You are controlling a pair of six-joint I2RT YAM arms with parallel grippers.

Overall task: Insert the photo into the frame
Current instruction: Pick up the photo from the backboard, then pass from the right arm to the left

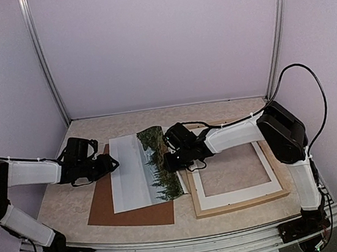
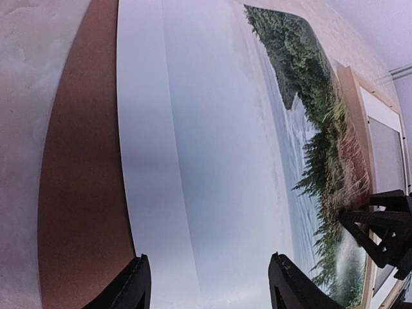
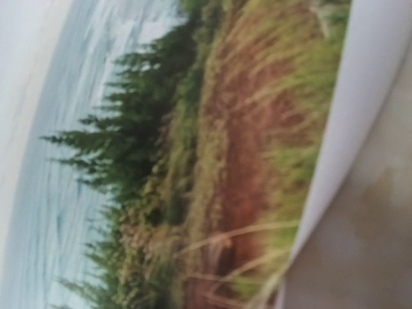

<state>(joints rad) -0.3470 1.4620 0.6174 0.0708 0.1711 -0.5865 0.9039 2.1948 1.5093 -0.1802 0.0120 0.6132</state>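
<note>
Seen from overhead, two white robot arms reach in from the left and right edges toward the middle of a speckled beige surface (image 1: 61, 207). Just left of centre lies the photo (image 1: 140, 169), a print of dark evergreens under a pale sky with a wide white border. It rests on a flat brown board (image 1: 101, 202) that shows along its left and lower sides. The frame (image 1: 240, 204), thin pale wood with a white mat (image 1: 232, 197) inside it, lies flat in the lower right of the view, just beside the photo and not yet holding it. The photo's right edge is curled up off the board, with the right gripper (image 1: 168, 161) at that lifted edge, probably to peel the sheet free so it can be carried over the frame. The camera on the right wrist shows only trees, grass and the curling white border very close up. None of its own fingers appear, so I cannot tell whether this gripper has closed on the paper. The left gripper (image 1: 109, 165) sits at the photo's left border with its jaws parted and the white margin visible between them. It holds nothing and is likely placed there to steady the sheet while the far edge rises.
</note>
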